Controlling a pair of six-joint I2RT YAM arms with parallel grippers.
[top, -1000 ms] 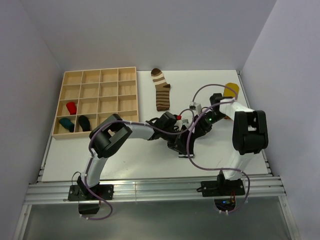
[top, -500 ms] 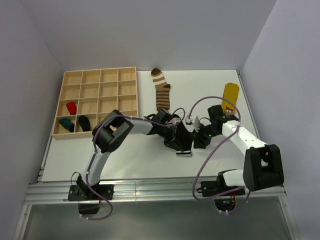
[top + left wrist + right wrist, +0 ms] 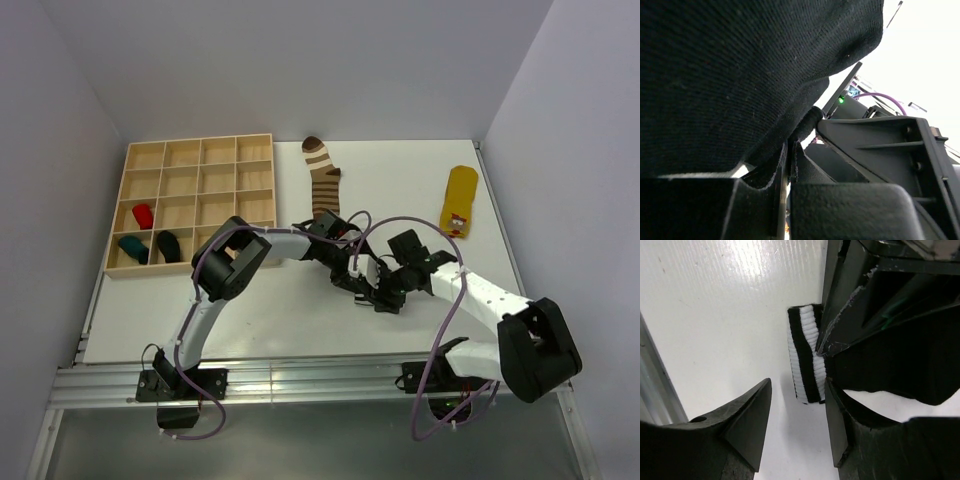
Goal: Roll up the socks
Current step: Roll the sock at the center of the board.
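The black sock with white cuff stripes lies at the table's middle, mostly hidden under both grippers in the top view. Its striped cuff (image 3: 806,360) and black body (image 3: 920,375) show in the right wrist view. My left gripper (image 3: 356,272) is shut on the sock's black fabric (image 3: 730,85), pinched between its jaws (image 3: 790,152). My right gripper (image 3: 386,292) is open, its fingertips (image 3: 797,390) either side of the cuff's near end without touching it. The brown-and-cream striped sock (image 3: 322,180) lies flat at the back. The yellow sock (image 3: 459,200) lies at the back right.
A wooden compartment tray (image 3: 200,150) stands at the back left, holding a red roll (image 3: 142,215), a teal roll (image 3: 132,247) and a black roll (image 3: 168,245). Grey walls close in the left, back and right. The left gripper's fingers (image 3: 855,300) crowd the sock from above.
My right arm has swung from near the yellow sock down to the black sock's cuff, uncovering the yellow sock. My left gripper has shifted slightly back-left while staying on the sock.
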